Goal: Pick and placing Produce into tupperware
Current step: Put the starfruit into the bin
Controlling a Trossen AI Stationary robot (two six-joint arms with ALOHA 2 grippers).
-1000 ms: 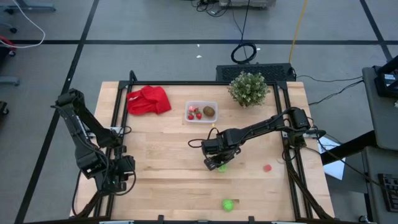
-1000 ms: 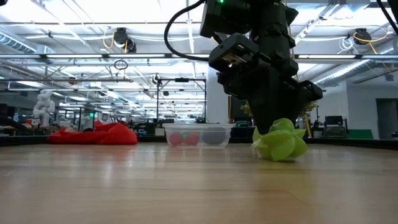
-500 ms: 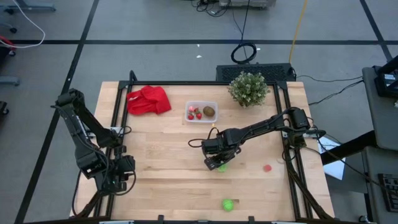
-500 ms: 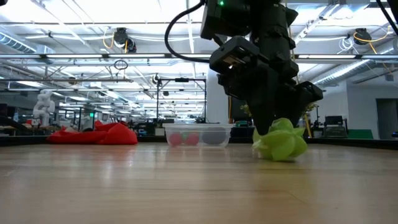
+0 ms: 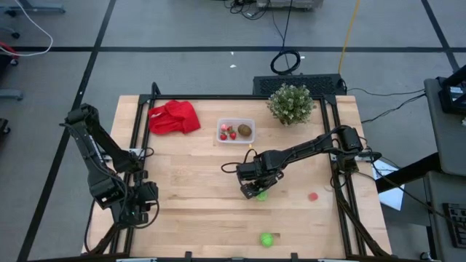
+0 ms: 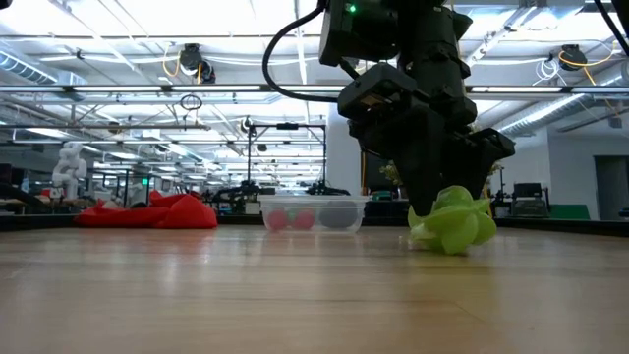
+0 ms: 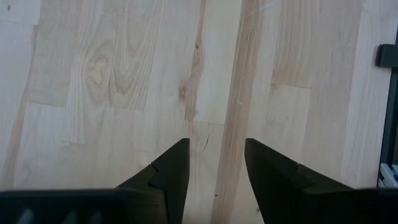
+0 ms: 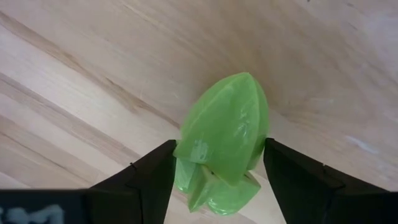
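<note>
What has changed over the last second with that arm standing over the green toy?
The right gripper has shifted slightly sideways, and the ridged green toy fruit under it slid the same way along the table. Its fingers now flank the fruit with no clear gaps showing. The left gripper, the tupperware, the red cloth and the other loose pieces stayed put.

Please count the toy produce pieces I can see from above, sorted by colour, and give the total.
Green: 2, one between the right gripper's fingers, one near the table's front edge.
Red: 4, three in the tupperware, one on the table.
Brown: 1, in the tupperware.
Total: 7
</note>
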